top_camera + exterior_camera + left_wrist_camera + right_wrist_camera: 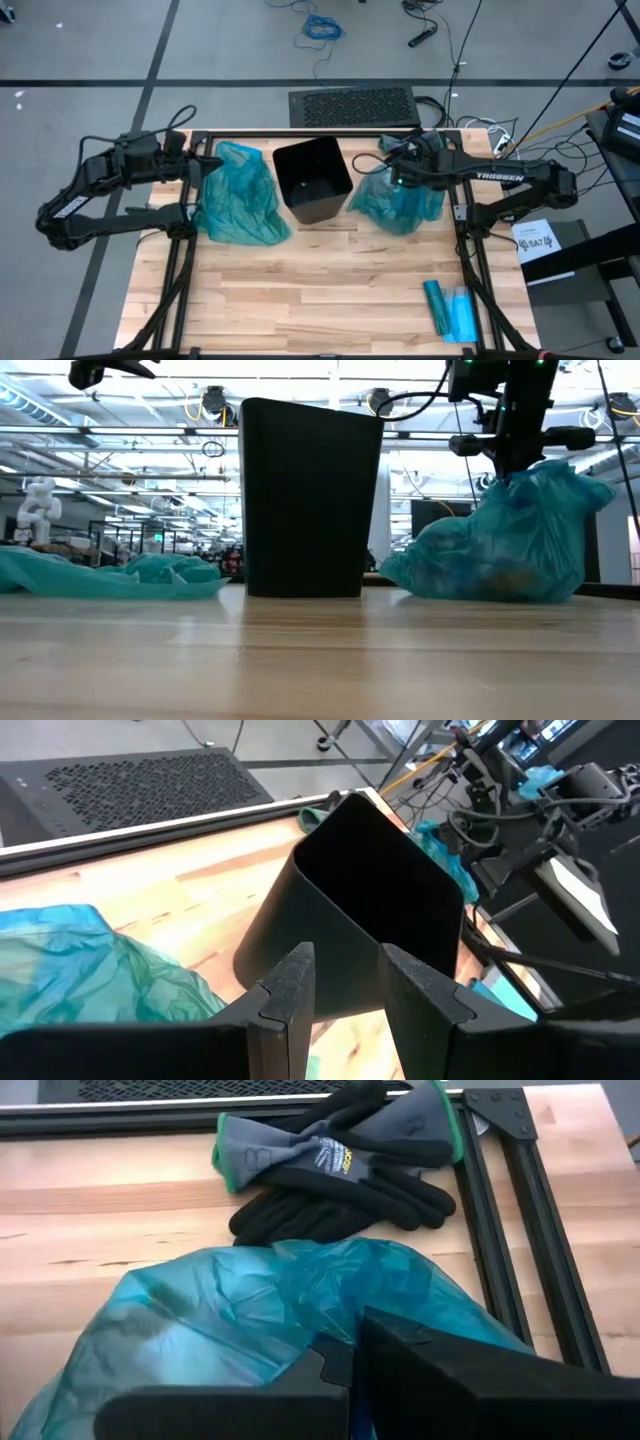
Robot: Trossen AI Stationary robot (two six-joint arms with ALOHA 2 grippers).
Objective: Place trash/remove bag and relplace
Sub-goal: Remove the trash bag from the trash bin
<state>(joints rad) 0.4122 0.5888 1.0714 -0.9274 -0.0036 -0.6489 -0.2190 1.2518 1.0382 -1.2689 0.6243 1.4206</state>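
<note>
At 3 o'clock of the empty black bin (312, 180), the right end effector (398, 172) is clamped on the filled teal bag (395, 203) holding the trash, resting on the table (320, 290); judged next: the left end effector (340, 990), parted and empty, must fit the flat spare bag (238, 195) into the bin.

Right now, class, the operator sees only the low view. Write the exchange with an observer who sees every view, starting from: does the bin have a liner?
Observer: No. From above, the black bin shows no liner inside.
Operator: What holds the full bag up?
Observer: The right gripper is shut on the top of the full teal bag; black gloves lie on the table beyond it.
Operator: And the other arm?
Observer: The left gripper is open and points at the bin, above the flat teal bag.
</note>
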